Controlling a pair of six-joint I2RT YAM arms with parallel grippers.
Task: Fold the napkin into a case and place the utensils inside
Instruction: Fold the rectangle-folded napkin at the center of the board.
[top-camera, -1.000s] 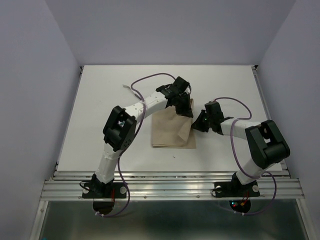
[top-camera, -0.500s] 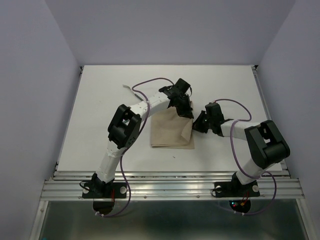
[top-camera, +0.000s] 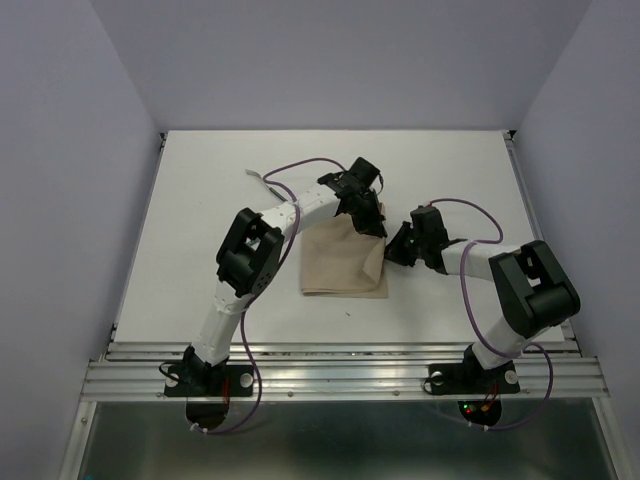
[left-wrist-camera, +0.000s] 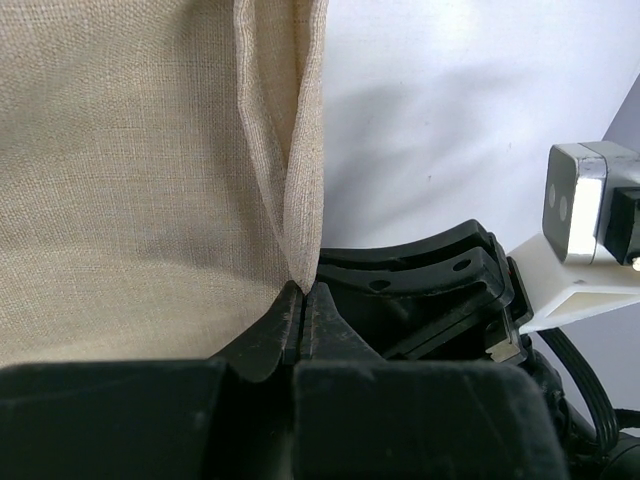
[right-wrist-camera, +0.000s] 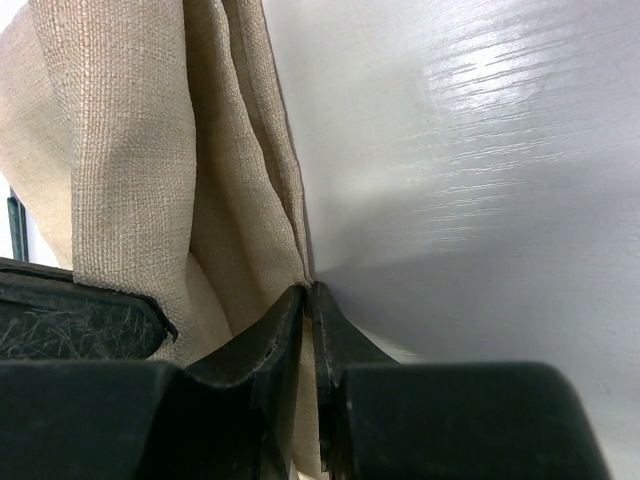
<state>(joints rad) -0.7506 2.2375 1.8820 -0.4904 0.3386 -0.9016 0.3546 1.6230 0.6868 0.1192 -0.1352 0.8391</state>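
Worktop (top-camera: 455, 170) in white takes up most of the overhead view, walled by pale lilac panels (top-camera: 60, 150), with the left arm (top-camera: 243, 262) and right arm (top-camera: 530, 288) both reaching in toward its middle. The napkin (top-camera: 338, 265) lies there as a beige-tan oblong, flat along its near edge and drawn up at its far right corner, where the two tools meet. From above, the left tool (top-camera: 373, 224) sits on that raised corner and the right tool (top-camera: 397, 248) is just beside it on the cloth's right edge, but from there it cannot be told whether either is gripping. The wrist cameras settle it. The left wrist view shows the left tool (left-wrist-camera: 300, 318) pinched tight on a folded edge of the napkin (left-wrist-camera: 120, 180), the layers running up from the fingertips, with the right arm's camera block (left-wrist-camera: 577, 205) close by at the right. The right wrist view shows the right tool (right-wrist-camera: 310, 298) closed almost fully on the napkin's (right-wrist-camera: 120, 150) layered edge, with cloth to the left and bare glossy worktop (right-wrist-camera: 470, 150) to the right. The overhead view catches a slim pale utensil (top-camera: 258, 176) lying well apart from the cloth toward the far left, too small to identify.
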